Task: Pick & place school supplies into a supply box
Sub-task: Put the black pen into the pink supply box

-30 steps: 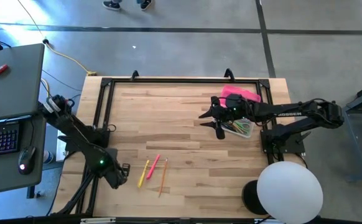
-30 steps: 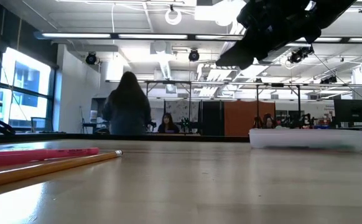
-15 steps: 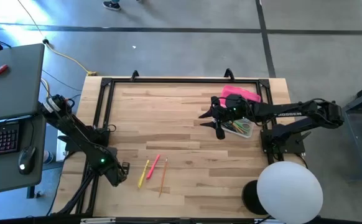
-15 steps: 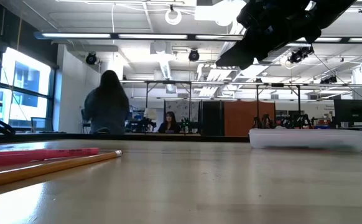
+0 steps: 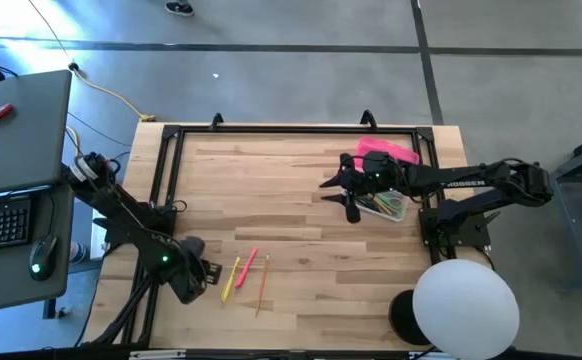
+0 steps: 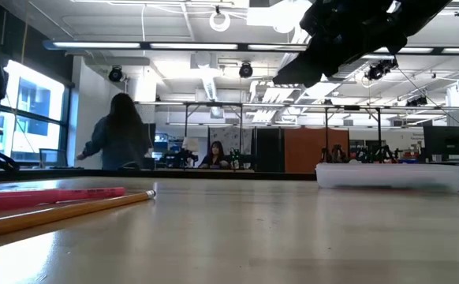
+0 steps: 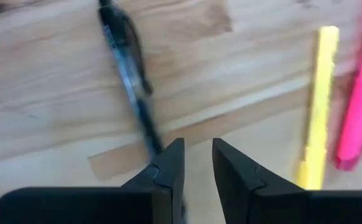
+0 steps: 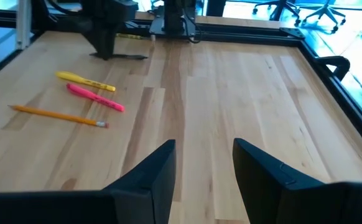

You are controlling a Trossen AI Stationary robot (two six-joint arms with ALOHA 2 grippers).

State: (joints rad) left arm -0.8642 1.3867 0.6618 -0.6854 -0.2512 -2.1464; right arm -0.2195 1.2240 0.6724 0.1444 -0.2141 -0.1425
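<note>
Left gripper (image 7: 196,163) fingers slightly apart over dark pen (image 7: 129,74); yellow marker (image 7: 318,106) & pink marker (image 7: 361,106) alongside.

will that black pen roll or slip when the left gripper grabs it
Probably some: the black pen is thin, round and glossy, lying flat on smooth table, so a nudge may roll it. It looks stiff and light. The left gripper has narrow jaws, so an off-centre pinch might swing it.

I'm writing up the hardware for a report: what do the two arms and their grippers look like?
Both arms are dark, nearly black, built of slim jointed links. The right arm carries pale lettering along its forearm; the left arm shows a small green light near its wrist. The left gripper and right gripper each have two flat, angular matte black fingers.
</note>
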